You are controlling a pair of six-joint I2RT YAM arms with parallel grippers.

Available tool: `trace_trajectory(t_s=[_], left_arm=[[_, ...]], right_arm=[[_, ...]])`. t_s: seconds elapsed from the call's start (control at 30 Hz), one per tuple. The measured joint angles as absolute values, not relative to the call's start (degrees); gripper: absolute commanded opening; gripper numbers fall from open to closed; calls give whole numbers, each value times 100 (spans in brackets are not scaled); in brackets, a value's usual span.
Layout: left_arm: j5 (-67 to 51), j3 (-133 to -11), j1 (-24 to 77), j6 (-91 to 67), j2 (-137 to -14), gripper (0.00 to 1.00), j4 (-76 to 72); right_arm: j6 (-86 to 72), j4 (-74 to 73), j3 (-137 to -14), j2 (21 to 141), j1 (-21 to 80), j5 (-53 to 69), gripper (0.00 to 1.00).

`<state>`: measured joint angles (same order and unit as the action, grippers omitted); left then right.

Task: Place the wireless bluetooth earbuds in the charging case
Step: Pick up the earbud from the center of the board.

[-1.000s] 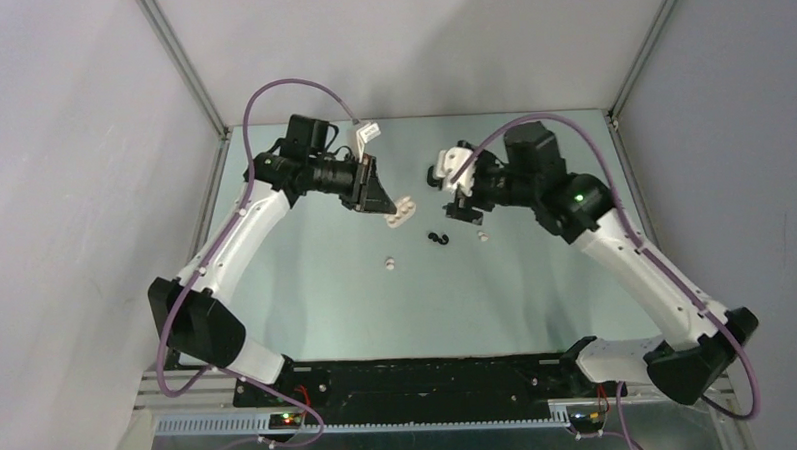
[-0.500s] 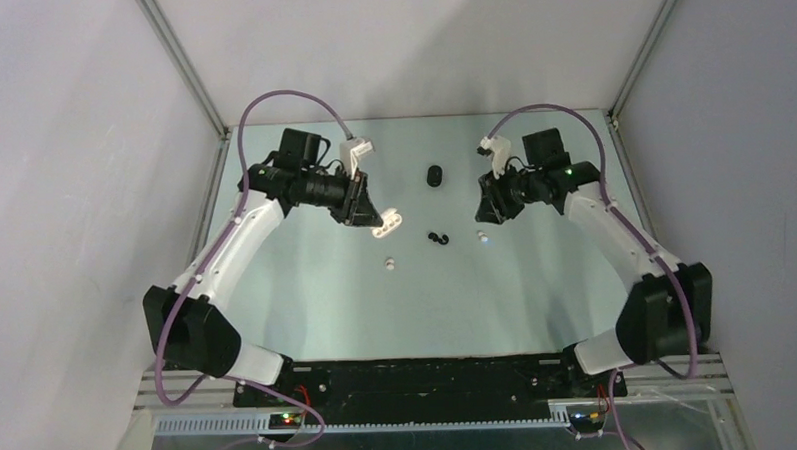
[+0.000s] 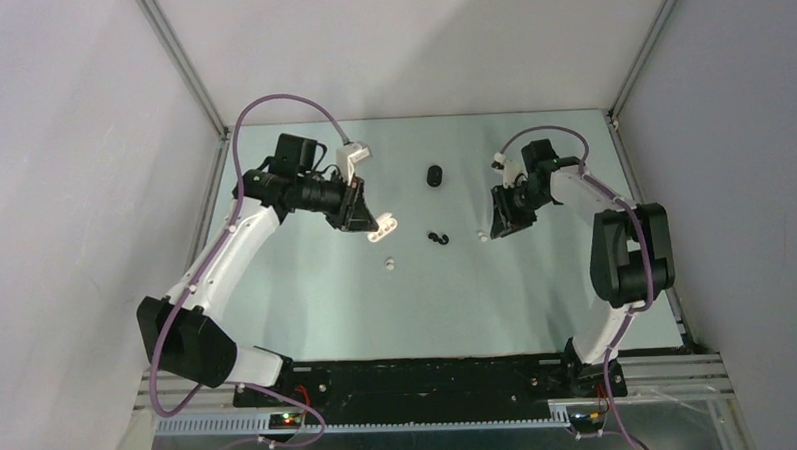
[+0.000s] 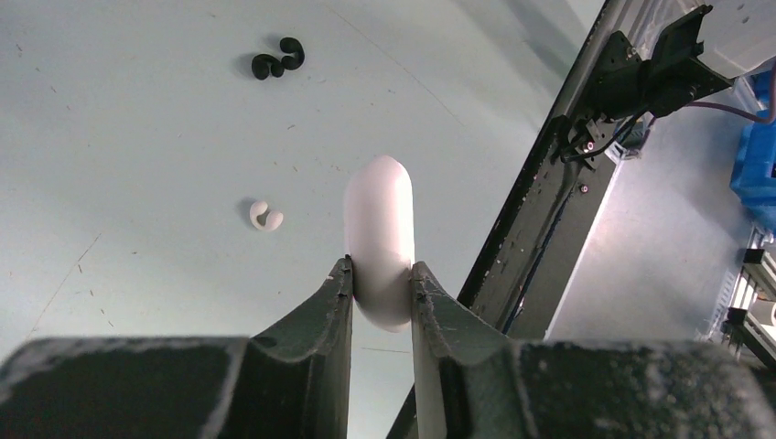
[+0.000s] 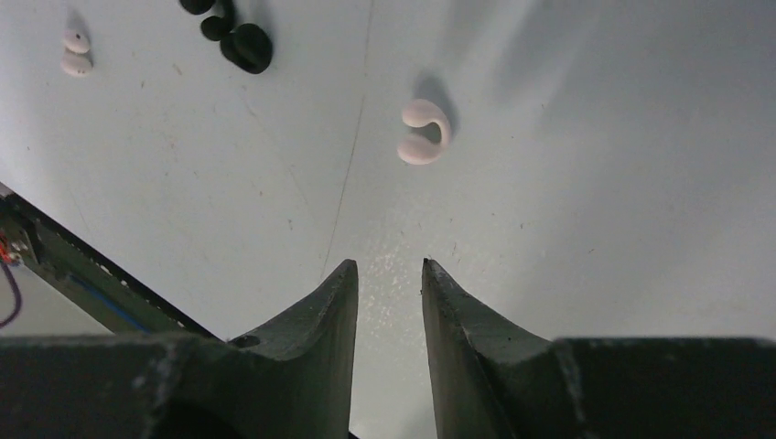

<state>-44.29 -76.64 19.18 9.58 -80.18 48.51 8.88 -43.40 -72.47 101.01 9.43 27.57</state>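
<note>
Above: my left gripper (image 4: 381, 274) clamps the white charging case (image 4: 380, 219) (held edge-on); my right gripper (image 5: 389, 274), jaws narrowly apart, hangs near a white earbud (image 5: 422, 131).

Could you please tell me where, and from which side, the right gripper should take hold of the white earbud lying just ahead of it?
Probably from straight above, closing across the curved bridge of the white earbud. It lies flat on the table, a small C with nothing beside it, so only its outer sides offer the right gripper purchase.
</note>
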Motion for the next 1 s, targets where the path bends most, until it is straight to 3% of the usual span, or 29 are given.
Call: trace_trajectory(t_s=[0.53,0.77,1.0], left_arm=[[-4362,-7662,1806,1061,-8001,0,4974],[-4377,-7535,1476,987,-7920,0,5072],[-4394,-6958,1020,751,-7507,0,5159]], right_arm=[[552,-4204,-7454,10770,1007,2692,40],[2397,-4193,-7964,10556,1968,3649,47],[5188,-4484,-8641,10436,2888,4180,42]])
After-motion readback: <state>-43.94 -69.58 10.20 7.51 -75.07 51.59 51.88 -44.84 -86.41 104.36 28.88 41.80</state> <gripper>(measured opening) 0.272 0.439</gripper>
